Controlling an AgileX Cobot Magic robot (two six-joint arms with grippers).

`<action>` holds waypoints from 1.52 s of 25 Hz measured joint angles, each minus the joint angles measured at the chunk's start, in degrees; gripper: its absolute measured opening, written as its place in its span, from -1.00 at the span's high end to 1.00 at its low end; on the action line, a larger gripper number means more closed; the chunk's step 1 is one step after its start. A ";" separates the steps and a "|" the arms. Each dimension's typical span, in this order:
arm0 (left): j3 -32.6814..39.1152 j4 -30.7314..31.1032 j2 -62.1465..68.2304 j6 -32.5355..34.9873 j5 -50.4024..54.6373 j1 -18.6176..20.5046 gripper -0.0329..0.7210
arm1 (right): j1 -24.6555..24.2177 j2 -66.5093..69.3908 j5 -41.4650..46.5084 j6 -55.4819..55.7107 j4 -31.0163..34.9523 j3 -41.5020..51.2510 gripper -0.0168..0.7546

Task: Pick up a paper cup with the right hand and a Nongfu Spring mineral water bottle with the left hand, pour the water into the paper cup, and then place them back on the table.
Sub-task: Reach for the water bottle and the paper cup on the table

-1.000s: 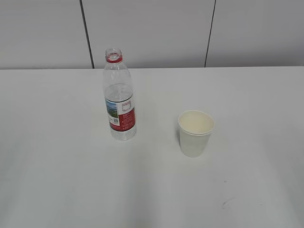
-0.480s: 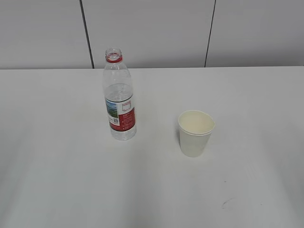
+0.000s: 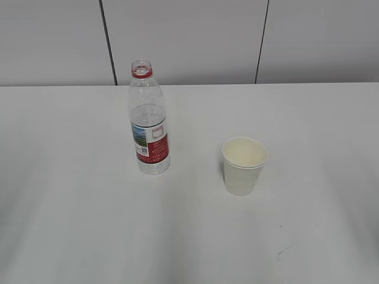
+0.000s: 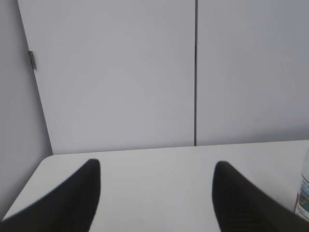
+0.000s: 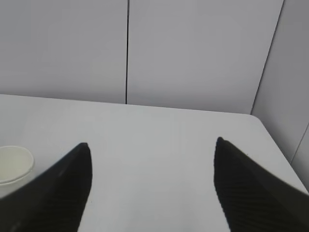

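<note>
The Nongfu Spring bottle (image 3: 148, 121) stands upright and uncapped on the white table (image 3: 77, 207), left of centre, about half full of water. Its edge shows at the right border of the left wrist view (image 4: 304, 195). The white paper cup (image 3: 243, 165) stands upright to its right, empty, and shows at the left edge of the right wrist view (image 5: 13, 164). Neither arm appears in the exterior view. My left gripper (image 4: 157, 166) is open and empty over bare table, left of the bottle. My right gripper (image 5: 152, 145) is open and empty, right of the cup.
A grey panelled wall (image 3: 189, 41) with dark vertical seams runs behind the table. A small dark scuff (image 3: 283, 251) marks the tabletop at the front right. The table's left corner (image 4: 48, 159) and right corner (image 5: 253, 118) show in the wrist views.
</note>
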 joint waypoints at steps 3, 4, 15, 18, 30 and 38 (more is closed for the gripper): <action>0.00 0.00 2.77 0.00 -3.38 0.00 -0.26 | 0.00 4.29 -3.68 0.00 0.00 0.00 -0.55; 0.00 0.00 3.59 0.00 -4.25 0.00 -0.26 | 0.00 5.78 -5.04 0.00 0.00 0.00 -0.55; 0.00 0.00 11.50 0.00 -14.92 0.00 -0.26 | 0.00 22.52 -26.14 0.00 0.00 0.00 -0.55; 0.00 0.00 11.68 0.00 -16.19 0.00 -0.26 | 0.00 27.78 -32.49 0.00 0.00 0.00 -0.55; 0.00 0.00 16.80 -2.22 -16.42 0.00 -0.26 | 0.00 50.10 -49.94 4.82 -16.15 -0.10 -0.55; 0.00 0.35 26.75 -4.13 -22.56 0.00 -0.26 | 0.00 56.89 -53.07 8.15 -22.84 -0.45 -0.55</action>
